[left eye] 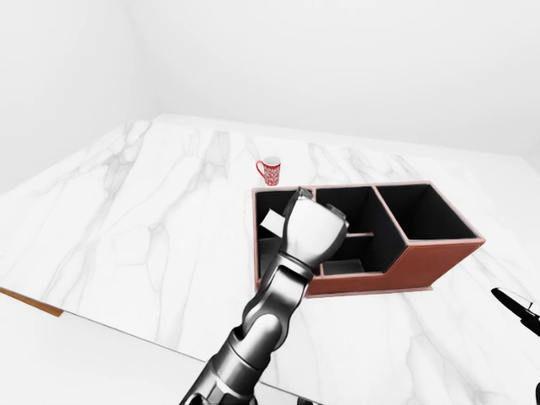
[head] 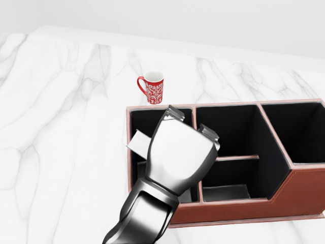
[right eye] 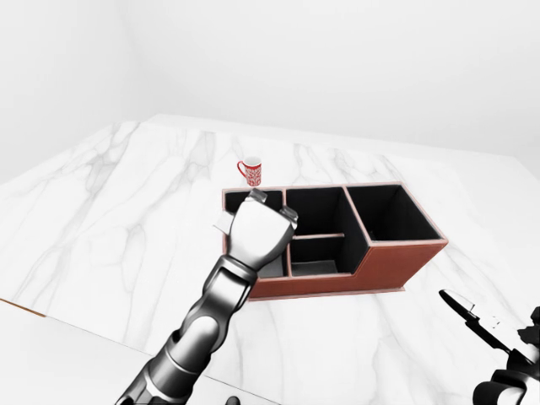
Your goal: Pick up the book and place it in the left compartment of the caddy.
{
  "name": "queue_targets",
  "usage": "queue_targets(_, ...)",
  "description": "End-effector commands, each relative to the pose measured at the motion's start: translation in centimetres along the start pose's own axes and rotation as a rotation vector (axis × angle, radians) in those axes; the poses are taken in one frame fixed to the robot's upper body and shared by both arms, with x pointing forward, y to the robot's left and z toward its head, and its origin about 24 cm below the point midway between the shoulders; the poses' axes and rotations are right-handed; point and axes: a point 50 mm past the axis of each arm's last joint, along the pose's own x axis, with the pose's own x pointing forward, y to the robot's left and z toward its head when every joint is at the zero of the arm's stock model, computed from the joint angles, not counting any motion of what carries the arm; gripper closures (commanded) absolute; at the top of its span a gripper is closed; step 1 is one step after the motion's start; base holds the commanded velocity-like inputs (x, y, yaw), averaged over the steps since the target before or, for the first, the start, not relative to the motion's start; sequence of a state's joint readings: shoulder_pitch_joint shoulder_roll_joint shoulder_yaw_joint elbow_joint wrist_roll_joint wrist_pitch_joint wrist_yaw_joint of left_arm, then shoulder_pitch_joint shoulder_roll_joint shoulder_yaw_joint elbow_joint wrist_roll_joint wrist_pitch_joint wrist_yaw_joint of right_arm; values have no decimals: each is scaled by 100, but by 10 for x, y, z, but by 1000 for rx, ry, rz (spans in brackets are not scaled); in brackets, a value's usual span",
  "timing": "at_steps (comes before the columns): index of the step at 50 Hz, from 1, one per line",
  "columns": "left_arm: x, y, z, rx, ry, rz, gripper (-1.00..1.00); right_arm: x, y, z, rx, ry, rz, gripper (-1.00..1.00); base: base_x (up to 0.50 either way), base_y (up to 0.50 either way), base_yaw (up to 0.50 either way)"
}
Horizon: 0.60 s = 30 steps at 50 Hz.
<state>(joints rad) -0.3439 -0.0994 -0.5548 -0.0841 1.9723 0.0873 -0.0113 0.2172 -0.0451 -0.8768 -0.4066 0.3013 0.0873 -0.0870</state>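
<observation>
The left hand's fingers (head: 173,113) point down into the left compartment of the caddy (head: 284,198), two tips just showing past the knuckles at the compartment's top edge; they seem to pinch the book (head: 139,141), a pale slab whose corner juts out to the left of the left hand (head: 177,152), though the back of the hand hides the contact itself. The book hangs tilted over that left compartment, its free corner near the caddy's left wall. The silver forearm rises from the bottom of the head view. Beyond the caddy's top-left corner, apart from it, a red patterned mug (head: 153,87) stands upright on the white marble table (head: 61,127). In the right-eye view the right hand (right eye: 494,333) sits low at the right edge, well apart from the caddy, its dark fingers apparently spread.
</observation>
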Motion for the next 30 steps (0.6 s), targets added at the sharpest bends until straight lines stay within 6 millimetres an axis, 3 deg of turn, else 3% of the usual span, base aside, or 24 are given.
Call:
queue_targets(1, 9, -5, -1, 8, 0, -6, 100, 0, 0, -1, -4, 2, -1, -100, 0, 0, 0)
queue_targets(30, 26, -37, -11, -34, 70, -114, 100, 0, 1, -2, -10, 5, 3, -100, 0, 0, 0)
